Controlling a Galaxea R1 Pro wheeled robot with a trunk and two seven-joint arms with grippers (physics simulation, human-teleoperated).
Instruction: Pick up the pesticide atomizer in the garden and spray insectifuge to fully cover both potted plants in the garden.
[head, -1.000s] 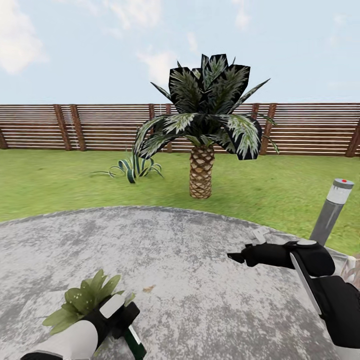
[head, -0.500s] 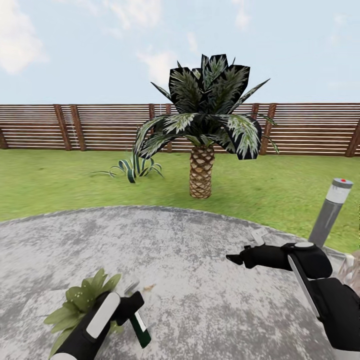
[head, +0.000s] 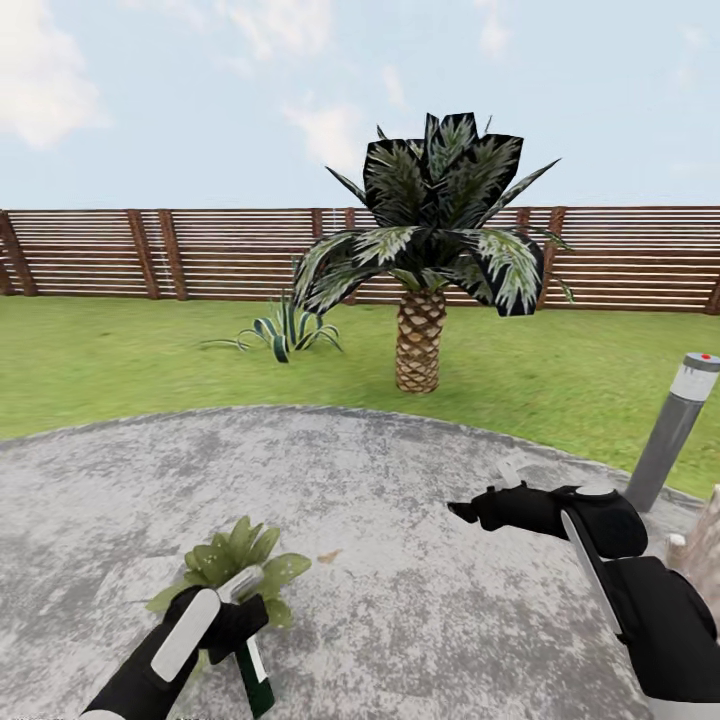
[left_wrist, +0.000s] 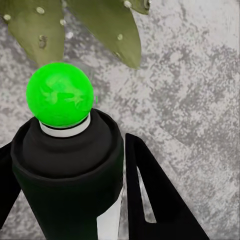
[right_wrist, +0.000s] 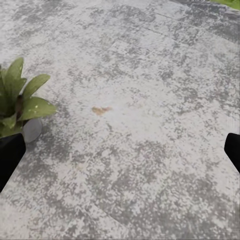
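Observation:
My left gripper (head: 238, 628) is shut on the pesticide atomizer (head: 256, 680), whose dark green bottle hangs below the fingers and whose whitish head (head: 240, 583) points at a potted plant (head: 238, 558) just beyond it on the round patio. In the left wrist view the gripped dark body (left_wrist: 70, 165) carries a bright green ball, and leaves (left_wrist: 107, 27) above it bear whitish insectifuge specks (left_wrist: 40, 10). My right gripper (head: 462, 512) hovers open over the patio to the right, empty. The right wrist view shows the same plant (right_wrist: 22, 102) beside the atomizer's round head.
A grey bollard lamp (head: 680, 430) stands at the patio's right rim, with a scaly trunk (head: 700, 530) by my right arm. Beyond the gravelly patio (head: 400, 470) lie lawn, a palm (head: 420, 340), a striped-leaf bush (head: 285, 335) and a wooden fence (head: 150, 255).
The whole picture has shifted right, so the camera moved. My left arm has come up from the lower edge with the atomizer, now closer to the plant. The right arm barely moved.

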